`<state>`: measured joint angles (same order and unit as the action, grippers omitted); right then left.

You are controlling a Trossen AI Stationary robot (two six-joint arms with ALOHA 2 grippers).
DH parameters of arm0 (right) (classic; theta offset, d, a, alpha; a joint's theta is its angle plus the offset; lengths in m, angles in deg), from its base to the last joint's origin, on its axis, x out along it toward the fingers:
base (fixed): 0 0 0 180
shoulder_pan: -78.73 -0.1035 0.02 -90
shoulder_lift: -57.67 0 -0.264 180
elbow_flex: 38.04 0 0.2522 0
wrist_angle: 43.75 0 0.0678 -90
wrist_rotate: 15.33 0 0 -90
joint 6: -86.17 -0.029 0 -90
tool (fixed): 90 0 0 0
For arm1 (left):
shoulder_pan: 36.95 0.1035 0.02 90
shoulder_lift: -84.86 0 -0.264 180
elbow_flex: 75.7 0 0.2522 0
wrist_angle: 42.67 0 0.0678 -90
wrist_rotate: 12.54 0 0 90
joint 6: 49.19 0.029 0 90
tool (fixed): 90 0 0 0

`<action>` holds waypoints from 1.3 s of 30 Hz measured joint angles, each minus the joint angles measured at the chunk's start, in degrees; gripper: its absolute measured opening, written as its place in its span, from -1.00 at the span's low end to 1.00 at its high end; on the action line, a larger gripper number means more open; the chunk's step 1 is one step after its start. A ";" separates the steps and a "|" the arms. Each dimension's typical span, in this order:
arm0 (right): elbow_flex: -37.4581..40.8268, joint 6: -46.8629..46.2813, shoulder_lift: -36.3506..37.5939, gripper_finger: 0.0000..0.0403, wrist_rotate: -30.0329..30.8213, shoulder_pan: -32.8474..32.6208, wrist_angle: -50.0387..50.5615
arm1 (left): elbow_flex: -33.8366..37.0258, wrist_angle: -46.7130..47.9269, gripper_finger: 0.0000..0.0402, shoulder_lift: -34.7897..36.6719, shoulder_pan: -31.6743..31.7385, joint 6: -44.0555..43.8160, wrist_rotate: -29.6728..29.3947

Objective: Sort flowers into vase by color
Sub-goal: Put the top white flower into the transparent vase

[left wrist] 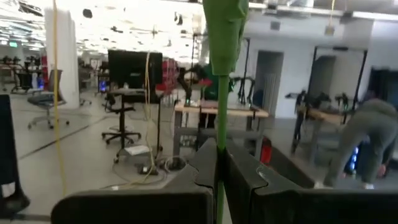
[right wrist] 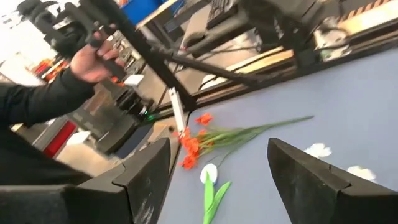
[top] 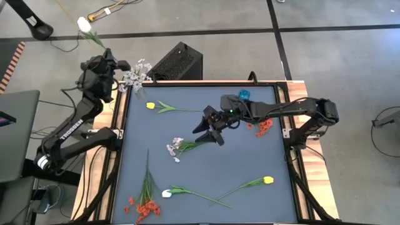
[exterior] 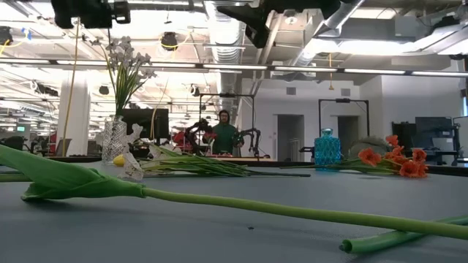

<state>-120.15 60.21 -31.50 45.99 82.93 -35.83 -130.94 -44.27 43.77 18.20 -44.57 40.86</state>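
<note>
My left gripper (top: 105, 55) is raised at the table's far left corner, shut on a white flower whose bloom (top: 84, 24) sticks out beyond the table. Beside it, a clear vase (exterior: 115, 139) stands on its base and holds white flowers (top: 136, 76). My right gripper (top: 209, 128) hangs open over the middle of the mat, high above a lying sprig of white flowers (top: 175, 149). A blue vase (top: 244, 95) stands at the far edge. More yellow (top: 151, 105), red-orange (top: 262, 125) and white (top: 167, 193) flowers lie flat on the mat. My left gripper pinches the white flower's thin green stem (left wrist: 219, 163) between its two fingers. The fingers lie across the stem. The flower is lifted clear of the table, and its leafy part (left wrist: 225, 31) and bloom reach out past the fingers.
Another yellow flower (top: 267, 180) and a red-orange bunch (top: 142, 206) lie near the front edge. A black box (top: 178, 61) stands behind the table's far edge. A person's hand (right wrist: 93, 62) shows beyond the table in the right wrist view.
</note>
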 joint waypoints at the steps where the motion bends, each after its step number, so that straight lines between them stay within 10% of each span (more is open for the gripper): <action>1: 0.00 0.02 0.00 0.47 0.00 -0.51 0.43 | 0.00 0.95 -1.00 -0.69 0.26 -0.76 0.11; 10: 0.00 -0.02 -0.02 0.47 0.11 -2.72 2.48 | 0.00 5.65 -1.00 -2.49 -0.96 -1.58 -3.23; 18: 0.00 -0.13 -0.02 0.47 0.17 -2.68 2.66 | 0.00 9.93 -1.00 0.56 -7.93 -5.10 -19.05; 27: 0.00 0.90 -0.02 0.47 0.10 -2.68 3.07 | 1.98 24.08 -1.00 1.65 -11.08 -24.24 -25.94; 39: 0.00 1.07 -0.02 0.47 -0.51 -4.85 6.26 | 12.64 9.79 -1.00 1.46 -9.68 -34.99 -24.11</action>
<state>-120.15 61.29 -31.52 45.48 78.08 -29.57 -118.29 -34.48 45.23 8.52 -79.56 16.75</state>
